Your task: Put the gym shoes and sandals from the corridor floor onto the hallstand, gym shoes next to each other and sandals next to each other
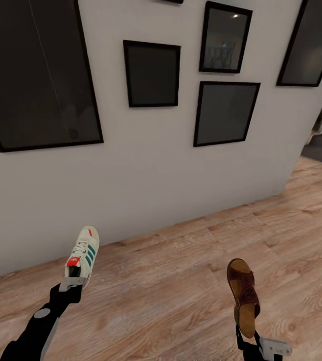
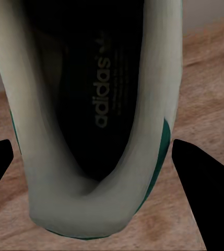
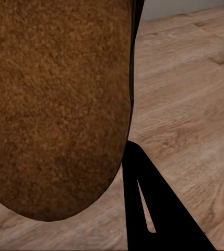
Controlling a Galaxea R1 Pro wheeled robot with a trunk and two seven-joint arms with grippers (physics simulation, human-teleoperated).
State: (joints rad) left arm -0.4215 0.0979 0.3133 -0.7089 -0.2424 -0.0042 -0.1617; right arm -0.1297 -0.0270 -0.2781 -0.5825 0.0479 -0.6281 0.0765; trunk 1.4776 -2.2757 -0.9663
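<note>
Light brown wooden planks of the corridor floor run up to a plain pale wall, on which several dark framed pictures hang. At the far right of the head view, the floor continues past the corner of the wall into another room.

From the lower left of the head view the left arm reaches forward and upward, black with a grey joint. Its left gripper grasps one gym shoe at the heel end. This shoe points away from the robot toward the wall, with its toe up, and it is lifted clear of the floor. In the left wrist view one looks into the dark inside of the shoe, where the brand name is printed on the insole, and the black fingers stand on both sides of the white heel collar.

At the lower right, the right gripper is clamped on the heel of one sandal. It holds the sandal nearly upright, toe upward, the reddish-brown strap facing the camera. In the right wrist view the tan footbed is very close, and one black finger lies beside its edge, above the floor.
</note>
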